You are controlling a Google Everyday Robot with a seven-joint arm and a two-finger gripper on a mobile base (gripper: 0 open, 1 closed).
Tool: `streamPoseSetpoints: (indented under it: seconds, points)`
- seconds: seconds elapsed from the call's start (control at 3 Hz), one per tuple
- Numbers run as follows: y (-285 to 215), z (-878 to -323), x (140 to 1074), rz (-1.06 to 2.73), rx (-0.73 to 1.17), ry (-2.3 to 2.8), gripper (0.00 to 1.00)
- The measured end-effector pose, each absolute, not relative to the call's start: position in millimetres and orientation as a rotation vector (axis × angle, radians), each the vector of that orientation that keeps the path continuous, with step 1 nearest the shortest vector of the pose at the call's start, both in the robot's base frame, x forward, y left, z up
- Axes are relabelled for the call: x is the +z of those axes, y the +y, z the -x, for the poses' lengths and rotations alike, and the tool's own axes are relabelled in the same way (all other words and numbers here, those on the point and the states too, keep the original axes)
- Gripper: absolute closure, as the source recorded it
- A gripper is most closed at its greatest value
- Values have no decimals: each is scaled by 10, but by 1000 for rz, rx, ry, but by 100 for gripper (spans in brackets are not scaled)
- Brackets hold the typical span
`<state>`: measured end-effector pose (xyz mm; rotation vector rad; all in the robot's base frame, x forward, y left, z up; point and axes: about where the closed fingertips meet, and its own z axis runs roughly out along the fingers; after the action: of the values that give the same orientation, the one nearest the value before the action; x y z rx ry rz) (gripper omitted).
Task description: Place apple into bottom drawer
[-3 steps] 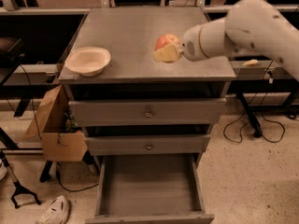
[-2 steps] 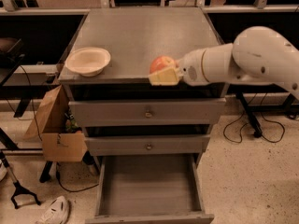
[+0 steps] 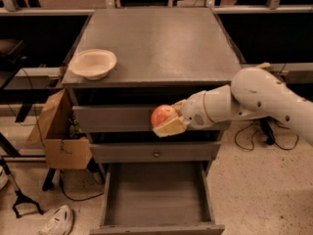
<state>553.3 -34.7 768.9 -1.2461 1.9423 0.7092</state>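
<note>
My gripper (image 3: 167, 120) is shut on the apple (image 3: 163, 114), a small red-orange fruit, and holds it in the air in front of the top drawer's face, below the cabinet's top edge. The white arm reaches in from the right. The bottom drawer (image 3: 156, 196) is pulled out wide open below the apple, its plain grey inside bare. The apple hangs above the open drawer's back part.
A cream bowl (image 3: 92, 62) sits on the cabinet top (image 3: 161, 38) at its left front corner. The middle drawer (image 3: 155, 152) with a round knob is shut. A cardboard box (image 3: 59, 136) stands left of the cabinet. A shoe (image 3: 57, 220) and cables lie on the floor.
The gripper has carried the apple off the cabinet top, forward over its front edge and down to the level of the top drawer's face.
</note>
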Motion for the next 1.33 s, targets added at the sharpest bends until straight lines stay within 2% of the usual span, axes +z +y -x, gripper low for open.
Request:
streamPoseSetpoints:
  seconds: [0.67, 1.0, 1.33]
  points:
    - [98, -5794, 6437, 1486, 724, 2210, 100]
    - [498, -5764, 6386, 1550, 748, 2206, 100]
    - [504, -5754, 6364, 1552, 751, 2206, 100]
